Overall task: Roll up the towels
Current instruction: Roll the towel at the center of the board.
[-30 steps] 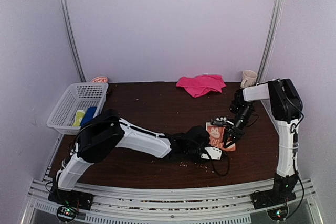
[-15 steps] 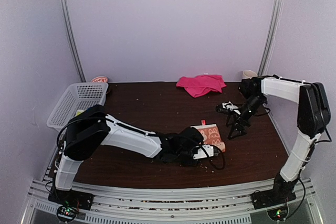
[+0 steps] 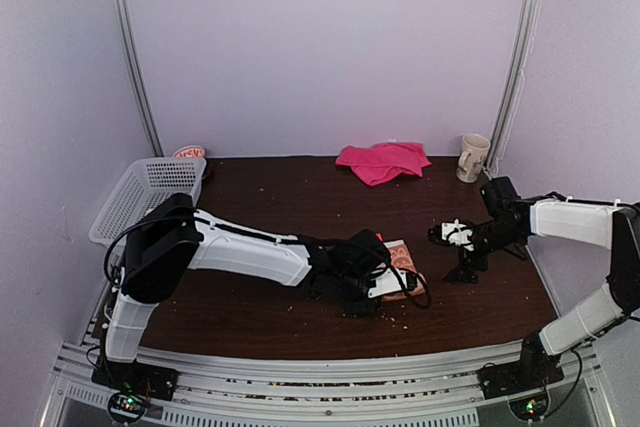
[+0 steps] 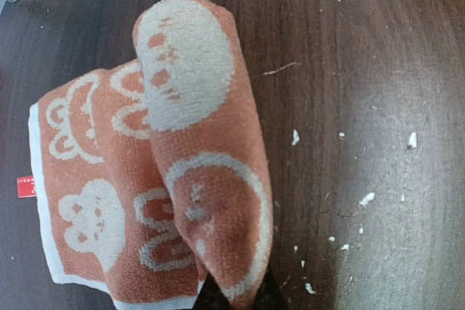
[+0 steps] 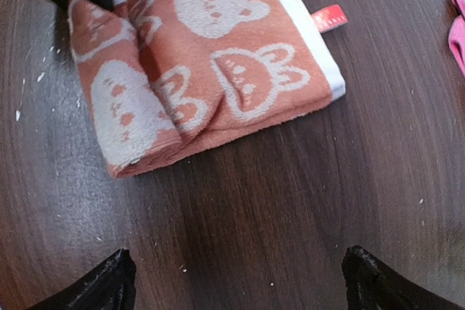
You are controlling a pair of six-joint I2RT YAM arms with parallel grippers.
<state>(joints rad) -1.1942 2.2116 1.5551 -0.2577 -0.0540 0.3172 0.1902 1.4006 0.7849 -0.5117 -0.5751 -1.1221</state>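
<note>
right gripper (image 5: 236,281) backed off right, clear of orange towel (image 4: 182,165), fingers spread wide | left gripper (image 4: 234,294) pinching its rolled edge | pink towel (image 3: 383,160) crumpled at back

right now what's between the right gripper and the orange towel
Just bare table between the right gripper and orange towel, clearest in the right wrist view.

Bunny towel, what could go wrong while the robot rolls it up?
1. Only the left hand pinches the bunny towel, at one end of the fold, so the roll may go crooked or flop open.
2. The right hand is open and off the towel; nothing holds the flat part, so it might slide instead of rolling.
3. Crumbs on the table could get rolled inside.
</note>
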